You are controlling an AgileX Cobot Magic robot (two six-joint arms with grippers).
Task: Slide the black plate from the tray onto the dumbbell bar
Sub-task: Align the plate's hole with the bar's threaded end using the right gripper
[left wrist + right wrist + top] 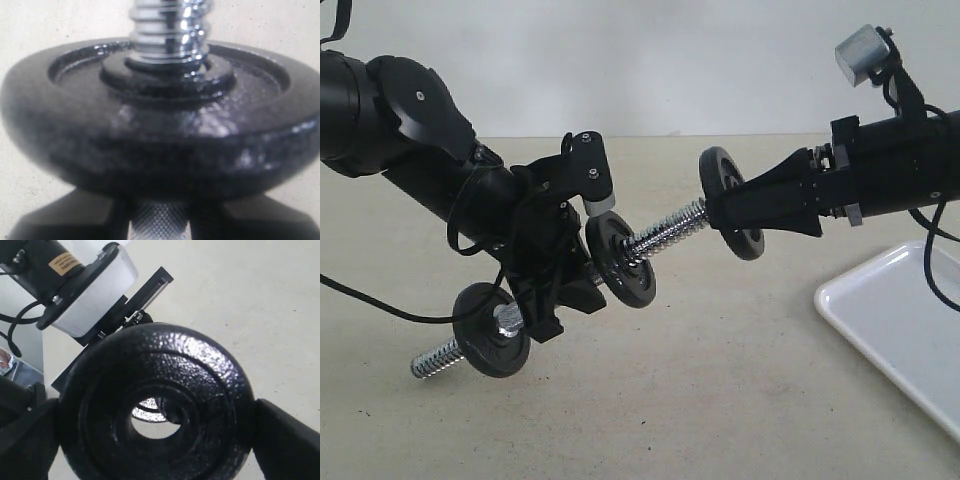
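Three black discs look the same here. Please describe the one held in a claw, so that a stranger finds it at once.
Start at the arm on the right, on the white tray's side. Its claw grips the black plate at the upper tip of the dumbbell bar. The two other discs already sit on the bar; only this one is clamped.

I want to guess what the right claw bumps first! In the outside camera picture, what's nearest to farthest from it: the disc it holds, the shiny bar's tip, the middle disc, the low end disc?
From the right claw:
1. black plate, gripped in it.
2. dumbbell bar tip, just to its left.
3. middle disc, farther left along the bar.
4. end disc, lowest, far left.
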